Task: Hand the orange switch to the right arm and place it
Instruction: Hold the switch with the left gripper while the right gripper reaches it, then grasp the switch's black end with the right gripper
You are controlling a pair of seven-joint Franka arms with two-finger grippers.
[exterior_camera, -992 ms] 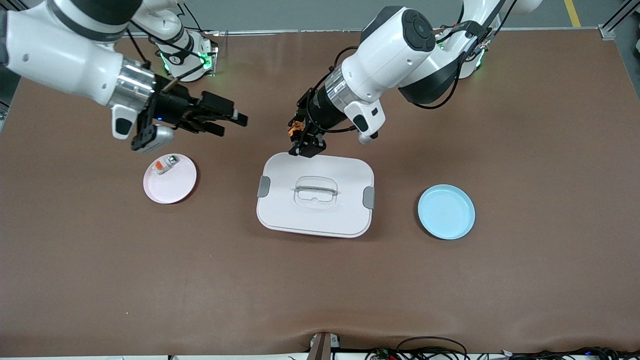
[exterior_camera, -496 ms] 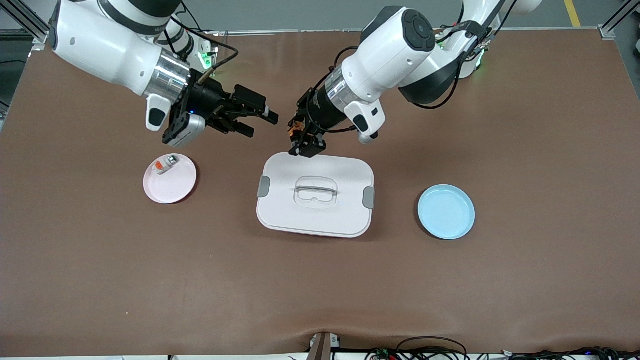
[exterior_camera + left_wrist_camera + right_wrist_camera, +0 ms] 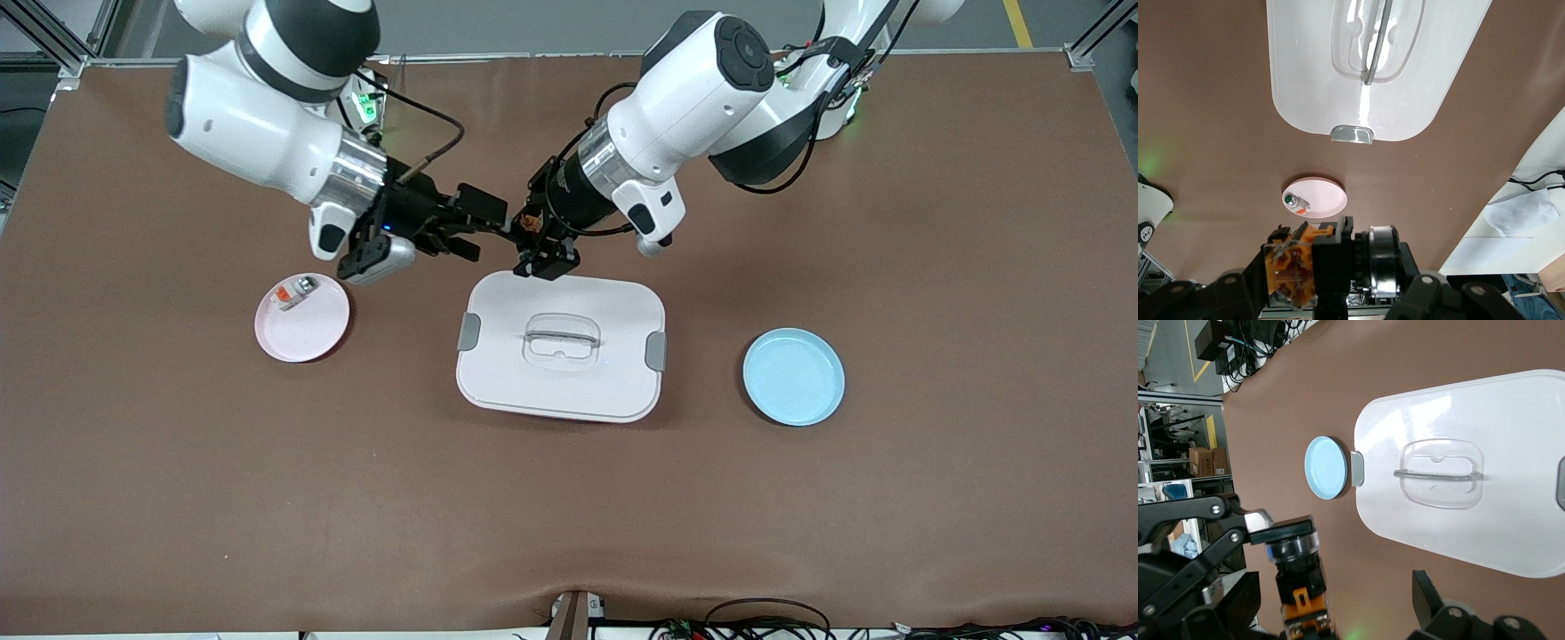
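The left gripper is clamped on the orange switch and hangs over the table just at the edge of the white lidded box that faces the arms' bases. In the left wrist view the switch sits crosswise between the fingers, orange terminal end to one side, black body and silvery collar to the other.

The right gripper has its jaws spread wide and empty. It is over the bare table toward the right arm's end of the box, level with the switch and very close to it. In the right wrist view the switch stands between the two open fingers, one finger to each side, no contact visible.

Finding: the switch's long axis runs roughly across the line on which the right gripper approaches, and its side faces that gripper. The part lies directly ahead of the open jaws, seemingly already within their span. The handover step is judged to be at the point of the second grip; the move to come turns on the right fingers closing squarely across the body without knocking the left fingers.

The pink plate, toward the right arm's end, carries a small white-and-orange block. The blue plate, toward the left arm's end, is bare
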